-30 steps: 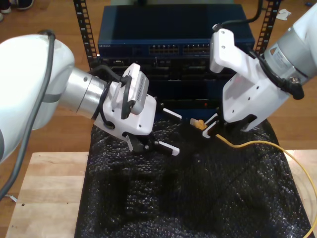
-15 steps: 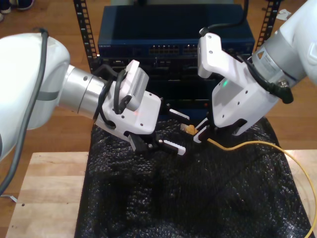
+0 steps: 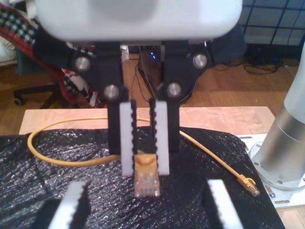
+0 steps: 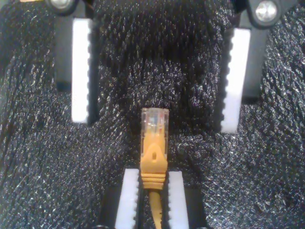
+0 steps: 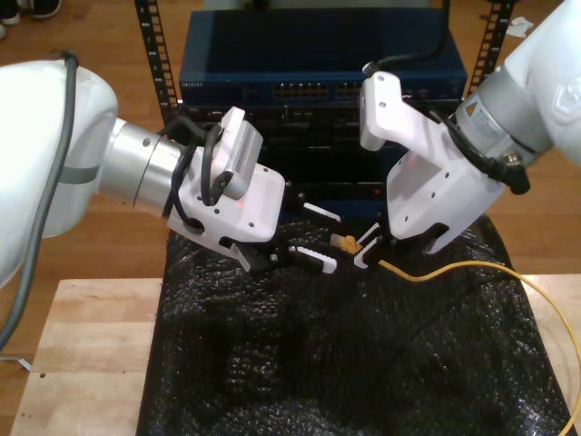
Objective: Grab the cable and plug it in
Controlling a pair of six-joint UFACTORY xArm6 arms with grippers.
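Note:
The yellow-orange cable (image 5: 472, 265) runs across the black mat from the exterior view's right. My second gripper (image 5: 365, 249), on the arm at the exterior view's right, is shut on it just behind the clear plug (image 5: 343, 242). In the second wrist view the plug (image 4: 154, 124) sticks out straight ahead of the second gripper (image 4: 152, 179). My first gripper (image 5: 320, 238), on the arm at the exterior view's left, is open, one finger on each side of the plug tip. The first wrist view faces the second gripper (image 3: 145, 167), the plug (image 3: 146, 180) and the cable's loop (image 3: 47, 155).
A blue network switch (image 5: 318, 91) with rows of ports sits in the rack behind the grippers. The black bubble mat (image 5: 345, 363) covers a wooden table (image 5: 82, 363). The cable's other plug (image 3: 249, 183) lies on the mat near an arm base (image 3: 286, 152).
The second gripper carried the plug toward the exterior view's left. The first gripper moved toward it, and its open fingers now flank the plug tip.

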